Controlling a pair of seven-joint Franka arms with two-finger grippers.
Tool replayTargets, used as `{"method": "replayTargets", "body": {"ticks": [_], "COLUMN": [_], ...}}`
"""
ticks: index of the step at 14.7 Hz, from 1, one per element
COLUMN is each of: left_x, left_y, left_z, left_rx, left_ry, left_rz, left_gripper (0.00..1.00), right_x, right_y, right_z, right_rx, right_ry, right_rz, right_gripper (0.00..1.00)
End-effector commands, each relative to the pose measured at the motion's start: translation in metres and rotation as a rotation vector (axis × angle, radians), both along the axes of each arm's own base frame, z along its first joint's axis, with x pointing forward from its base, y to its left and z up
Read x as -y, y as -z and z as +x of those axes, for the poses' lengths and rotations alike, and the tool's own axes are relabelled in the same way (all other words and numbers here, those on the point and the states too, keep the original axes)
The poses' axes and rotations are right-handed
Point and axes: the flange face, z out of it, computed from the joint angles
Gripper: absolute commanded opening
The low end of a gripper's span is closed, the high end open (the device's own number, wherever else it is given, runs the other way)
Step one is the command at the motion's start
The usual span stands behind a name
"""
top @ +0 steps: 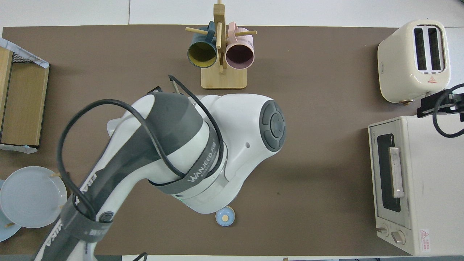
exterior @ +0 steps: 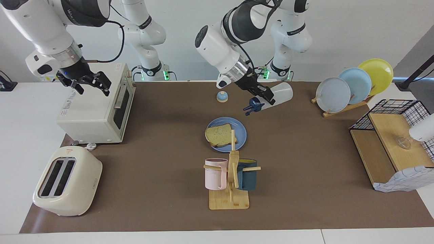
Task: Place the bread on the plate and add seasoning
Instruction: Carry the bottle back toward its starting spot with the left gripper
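The bread (exterior: 219, 135) lies flat on the blue plate (exterior: 241, 130) in the middle of the mat. My left gripper (exterior: 264, 96) is shut on the seasoning (exterior: 279, 93). It holds the white bottle tilted, its dark blue cap (exterior: 251, 108) pointing down. Bottle and gripper hang over bare mat, off the plate toward the left arm's end. In the overhead view the left arm hides the plate, bread and bottle. My right gripper (exterior: 90, 83) waits open and empty above the toaster oven (exterior: 98, 108).
A small blue bell (exterior: 222, 97) sits nearer to the robots than the plate. A mug rack (exterior: 230, 176) with two mugs stands farther out. A toaster (exterior: 67, 181) is at the right arm's end. A plate rack (exterior: 352, 86) and wire shelf (exterior: 393, 142) are at the left arm's end.
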Motion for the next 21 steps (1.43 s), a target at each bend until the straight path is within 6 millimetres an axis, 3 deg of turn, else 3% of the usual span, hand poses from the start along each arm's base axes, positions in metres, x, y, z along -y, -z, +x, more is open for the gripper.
{"method": "replayTargets", "body": {"ticks": [1, 6, 9, 17, 21], "left_x": [-0.026, -0.096, -0.135, -0.217, -0.239], "left_y": [-0.022, -0.069, -0.084, -0.067, -0.049], "left_z": [0.01, 0.031, 0.048, 0.086, 0.09], "left_rx": [0.018, 0.046, 0.061, 0.128, 0.199], "left_ry": [-0.034, -0.149, -0.212, -0.357, -0.409], "left_rz": [-0.119, -0.325, -0.444, -0.764, -0.889], "left_gripper": [0.0, 0.0, 0.0, 0.0, 0.0], "right_x": [0.0, 0.0, 0.0, 0.0, 0.0], "right_y": [-0.002, -0.002, -0.002, -0.002, -0.002], "right_z": [-0.006, -0.006, -0.006, -0.006, -0.006], "right_rx": [0.001, 0.001, 0.001, 0.001, 0.001], "right_ry": [-0.012, -0.012, -0.012, -0.012, -0.012], "right_rz": [0.022, 0.022, 0.022, 0.022, 0.022], "right_gripper": [1.0, 1.0, 1.0, 1.0, 1.0]}}
